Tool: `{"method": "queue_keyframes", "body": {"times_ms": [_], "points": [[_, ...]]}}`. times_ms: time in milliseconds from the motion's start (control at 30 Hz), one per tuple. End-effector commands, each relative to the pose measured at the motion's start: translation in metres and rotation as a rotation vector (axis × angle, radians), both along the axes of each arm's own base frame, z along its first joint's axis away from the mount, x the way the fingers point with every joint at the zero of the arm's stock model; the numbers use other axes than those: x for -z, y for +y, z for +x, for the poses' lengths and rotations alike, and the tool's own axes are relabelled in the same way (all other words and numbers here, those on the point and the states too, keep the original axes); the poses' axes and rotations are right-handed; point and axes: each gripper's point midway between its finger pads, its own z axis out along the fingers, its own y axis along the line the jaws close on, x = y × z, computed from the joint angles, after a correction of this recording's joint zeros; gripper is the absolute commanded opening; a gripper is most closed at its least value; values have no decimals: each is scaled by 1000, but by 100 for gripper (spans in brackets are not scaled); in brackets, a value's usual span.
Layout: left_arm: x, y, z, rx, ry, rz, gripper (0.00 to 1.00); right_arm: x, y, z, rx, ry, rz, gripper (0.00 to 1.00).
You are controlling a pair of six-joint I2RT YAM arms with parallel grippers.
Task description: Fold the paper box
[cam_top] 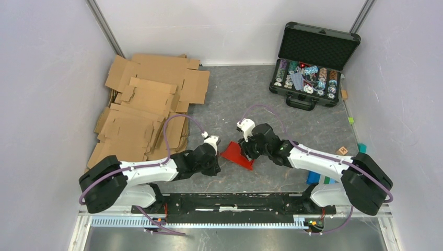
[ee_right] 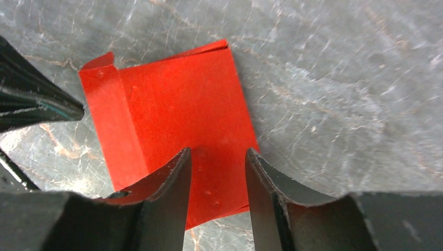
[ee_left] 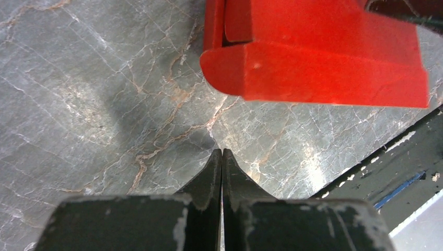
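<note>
The paper box (cam_top: 237, 155) lay on the table (cam_top: 235, 99), near its front edge, between the two arms. The left gripper (cam_top: 216, 159) was just beside the box on its left, the right gripper (cam_top: 246, 151) over its right part. The cardboard sheets (cam_top: 149, 99) lay far behind on the left, the case of poker chips (cam_top: 311, 68) far behind on the right

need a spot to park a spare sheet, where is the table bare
Bare table lies between the cardboard sheets and the chip case, toward the back wall. A thinner strip runs between the paper box and the black base rail. Crowded: the centre, where the left gripper and right gripper sit at the box.
</note>
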Motion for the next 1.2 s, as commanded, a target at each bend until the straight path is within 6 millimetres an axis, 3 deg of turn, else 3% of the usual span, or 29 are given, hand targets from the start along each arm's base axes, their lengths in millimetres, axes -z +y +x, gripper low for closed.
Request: {"method": "queue_keyframes", "body": {"times_ms": [0,233,433,767,1167], "points": [[-5,-10,2,-7,0,-58,2,-22,-2,24,48,-89,-41,51],[-3,-9,0,-5,10,-60,2,-18,0,29,42,-90,-54,45],[-1,-15,3,-18,12,-81,2,9,-3,12,-6,-14,-76,53],[4,-26,7,-36,27,-112,2,38,-8,2,-25,44,-118,47],[12,-22,12,-83,48,-111,2,54,-20,0,20,162,-30,42]]}}
